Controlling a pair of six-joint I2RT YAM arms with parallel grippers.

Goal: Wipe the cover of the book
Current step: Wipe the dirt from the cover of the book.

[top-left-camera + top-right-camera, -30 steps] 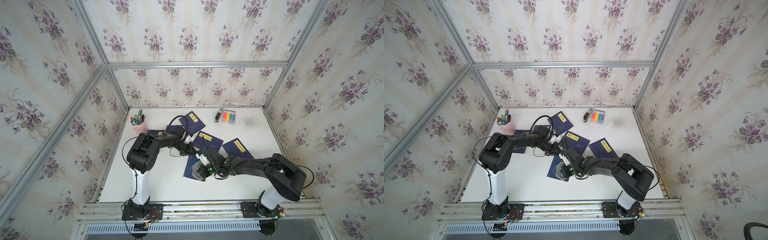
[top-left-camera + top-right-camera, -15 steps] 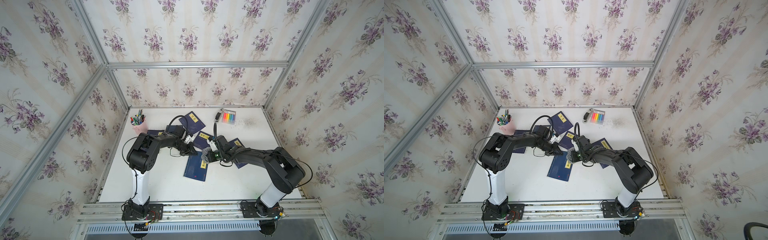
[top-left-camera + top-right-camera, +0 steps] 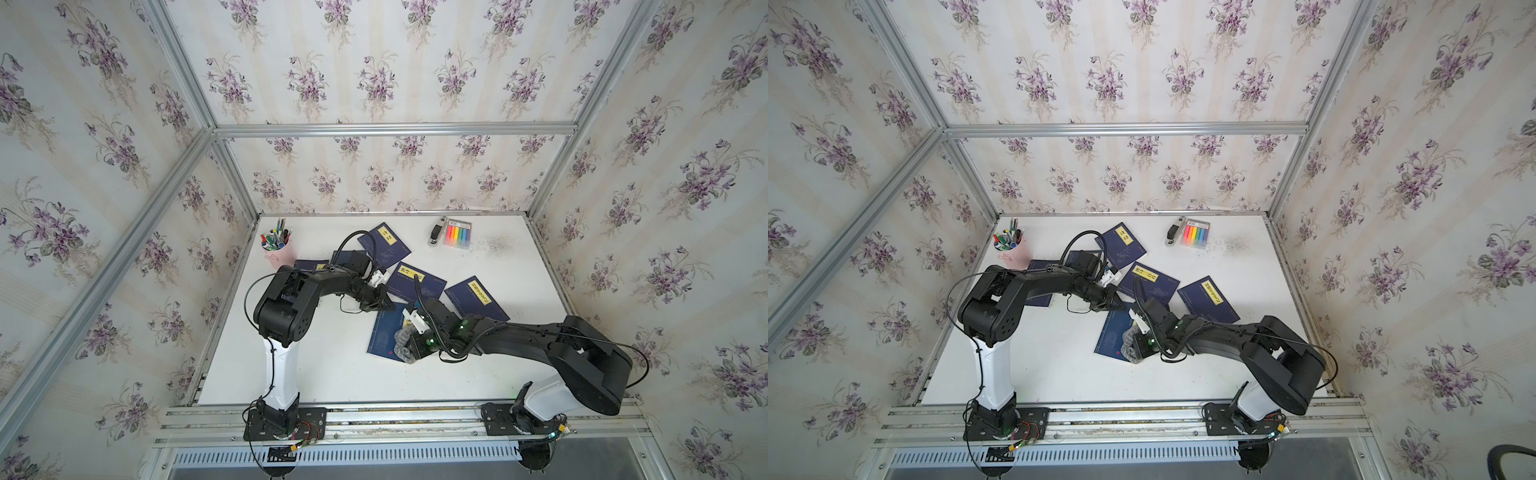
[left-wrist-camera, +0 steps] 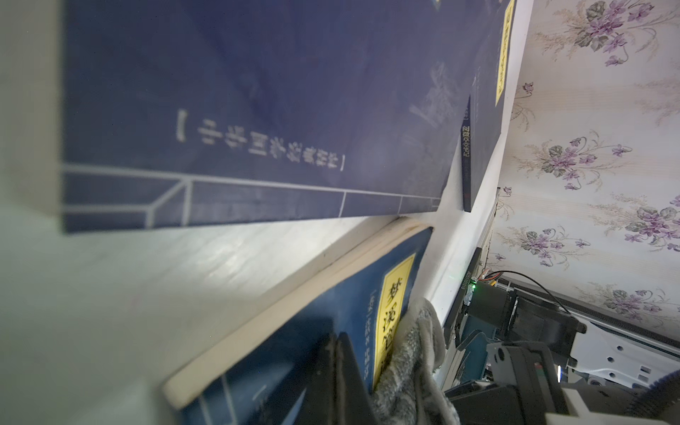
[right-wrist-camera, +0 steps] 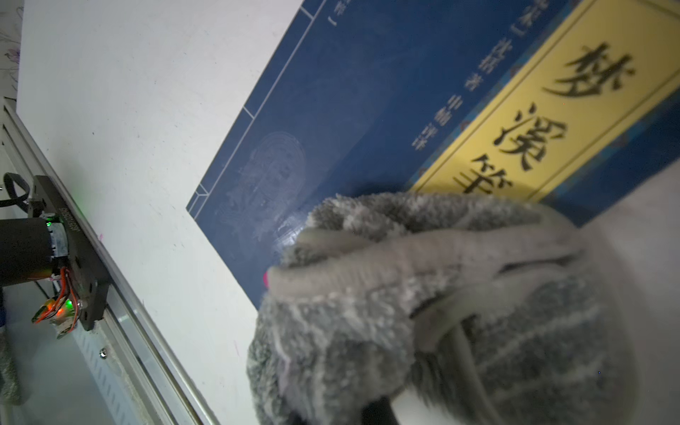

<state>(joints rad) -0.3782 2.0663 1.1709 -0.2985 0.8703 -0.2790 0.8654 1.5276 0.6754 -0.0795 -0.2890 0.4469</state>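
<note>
The blue book with a yellow title label lies flat near the table's middle, shown in both top views and in the right wrist view. My left gripper is shut, and its tips press down on the book's far corner. My right gripper is shut on a grey fluffy cloth, which rests on the near end of the cover. The cloth hides the right fingers and covers the lower part of the label.
Several other blue books lie behind and to the right. A pink pen cup stands at the back left. A stapler and highlighter pack are at the back, beside a dusty smudge.
The right gripper swept the cloth from the book's near end up to its far end, then back down to the near end. The left gripper stayed pressed on the far corner.
</note>
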